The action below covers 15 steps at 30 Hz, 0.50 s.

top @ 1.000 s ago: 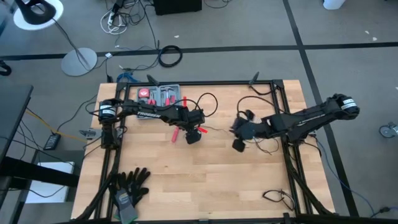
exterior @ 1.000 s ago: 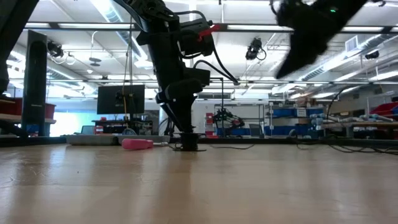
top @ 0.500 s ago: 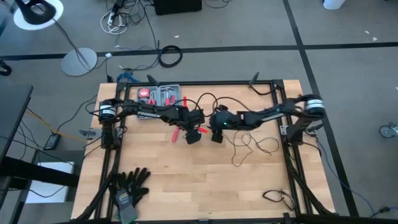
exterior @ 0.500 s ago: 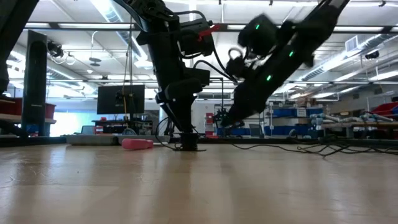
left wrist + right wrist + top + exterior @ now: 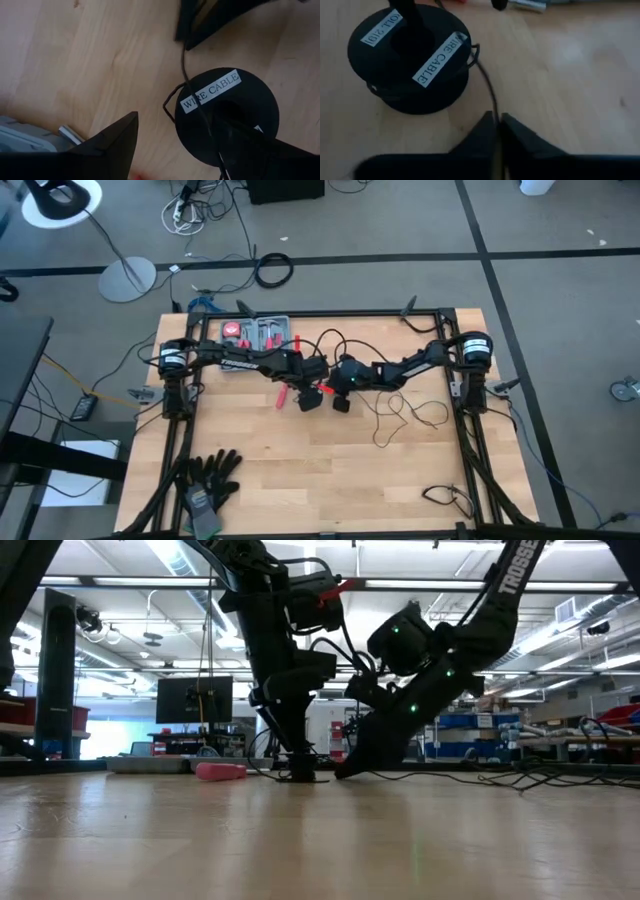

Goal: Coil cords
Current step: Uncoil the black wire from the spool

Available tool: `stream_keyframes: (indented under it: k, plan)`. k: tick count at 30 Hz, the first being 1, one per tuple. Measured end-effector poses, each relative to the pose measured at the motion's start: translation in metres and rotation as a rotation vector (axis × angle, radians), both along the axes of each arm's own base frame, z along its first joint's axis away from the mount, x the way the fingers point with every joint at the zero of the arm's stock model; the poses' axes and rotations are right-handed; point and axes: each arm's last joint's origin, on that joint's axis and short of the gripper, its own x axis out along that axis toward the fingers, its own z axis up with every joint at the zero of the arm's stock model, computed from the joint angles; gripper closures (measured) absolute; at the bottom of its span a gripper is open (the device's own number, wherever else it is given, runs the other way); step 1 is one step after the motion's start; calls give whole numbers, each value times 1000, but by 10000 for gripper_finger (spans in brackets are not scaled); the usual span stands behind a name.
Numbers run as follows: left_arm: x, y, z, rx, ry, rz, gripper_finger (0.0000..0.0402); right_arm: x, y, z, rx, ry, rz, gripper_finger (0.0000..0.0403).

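The right gripper (image 5: 496,131) is pinching the black wire (image 5: 489,90) just beside the spool (image 5: 412,55), so I judge wire is being drawn off it. The left gripper (image 5: 175,142), fingers spread, is standing over the spool at mid surface (image 5: 300,470). Next, the wire should probably be pulled away from the spool, to the right. Thin loose loops (image 5: 405,412) are lying toward the right arm.

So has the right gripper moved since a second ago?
Yes. In the high view the right gripper has moved a short way left to the spool at the centre.
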Motion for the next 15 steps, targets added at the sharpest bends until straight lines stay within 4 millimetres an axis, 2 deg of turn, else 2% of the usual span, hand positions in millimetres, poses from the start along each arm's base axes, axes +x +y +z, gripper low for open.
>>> stream_keyframes:
  k: [2, 7, 10, 15]
  plan:
    - [0, 0, 0, 0, 1, 0, 145, -3, 2, 1, 47, 26, -17, 388]
    - [0, 0, 0, 0, 3, 0, 145, -19, 23, 18, 124, 157, -38, 399]
    - [0, 0, 0, 3, 3, -2, 145, -38, 40, 31, 171, 291, -34, 399]
    - [1, 0, 0, 4, -8, -1, 145, -81, 68, 55, 269, 523, -120, 401]
